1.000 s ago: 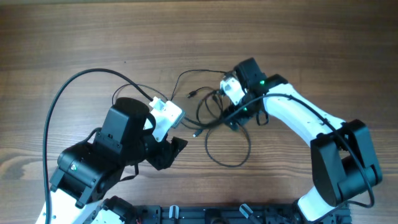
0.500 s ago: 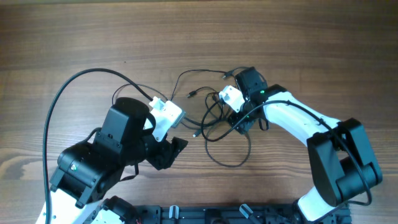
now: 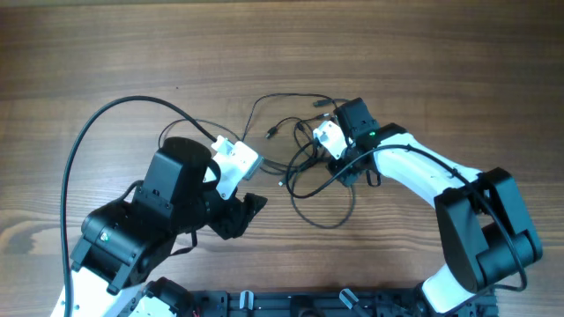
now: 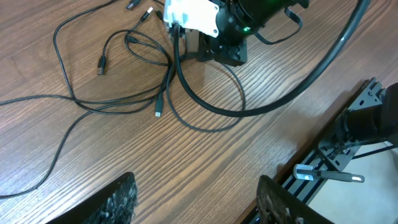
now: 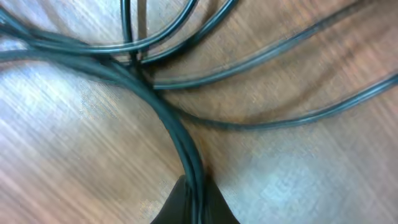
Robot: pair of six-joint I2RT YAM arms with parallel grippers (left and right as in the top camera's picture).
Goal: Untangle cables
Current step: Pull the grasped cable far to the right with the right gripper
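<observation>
The cables point(image 3: 301, 167) lie in loose loops on the wooden table point(image 3: 132, 53), near its middle and between the two arms. They are thin black wires, crossing one over another in several places. One wide loop opens toward the near edge of the table, and a long strand curves away on the far side. Small plugs point(image 3: 271, 133) show at some of the loose ends – one lies just beside the crossing strands.

The right gripper point(image 3: 337, 170) is down on the right part of the tangle. In the right wrist view its jaws are pressed together on at least two strands of the cables point(image 5: 180, 137), which run straight into the dark tips of the gripper point(image 5: 194, 202), while other strands fan out above them, blurred. From the left wrist view the same gripper point(image 4: 214, 53) sits low over the table where several strands point(image 4: 118, 104) meet.

The left gripper point(image 3: 247, 207) is well apart from the tangle, to its left and nearer the front edge. Its jaws are spread and hold nothing – both fingertips frame bare wood, with the gripper point(image 4: 199, 202) above the table.
</observation>
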